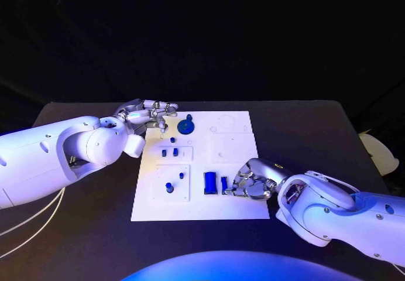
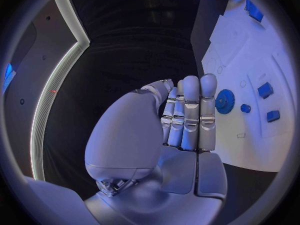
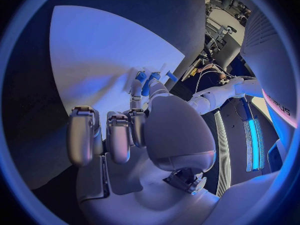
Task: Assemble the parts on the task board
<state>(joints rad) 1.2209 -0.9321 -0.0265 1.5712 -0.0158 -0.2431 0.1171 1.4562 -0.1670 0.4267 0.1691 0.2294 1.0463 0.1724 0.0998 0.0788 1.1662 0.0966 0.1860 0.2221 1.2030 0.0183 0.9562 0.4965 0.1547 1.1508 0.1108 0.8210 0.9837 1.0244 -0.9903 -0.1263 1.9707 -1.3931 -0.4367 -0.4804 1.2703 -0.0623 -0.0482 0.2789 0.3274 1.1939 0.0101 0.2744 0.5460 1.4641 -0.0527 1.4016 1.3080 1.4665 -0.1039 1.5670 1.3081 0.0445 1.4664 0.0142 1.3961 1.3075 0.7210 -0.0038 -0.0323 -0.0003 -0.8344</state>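
Looking down at your task board (image 1: pixel 198 205) on the black table (image 1: pixel 321 134): the blue gear (image 1: pixel 185 126) sits near its far edge, just beside your left hand (image 1: pixel 145 114), whose fingers (image 2: pixel 190 110) are straight and pressed together, holding nothing. Your right hand (image 1: pixel 253 182) hangs over the board's near right part, fingers (image 1: pixel 240 188) curled, tips lined up with a narrow blue part (image 1: pixel 225 185) next to the larger blue block (image 1: pixel 209 182); you cannot tell if it's pinched

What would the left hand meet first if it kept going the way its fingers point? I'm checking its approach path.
Probably the blue gear on the task board, just beyond the left hand's fingertips; depth is unclear.
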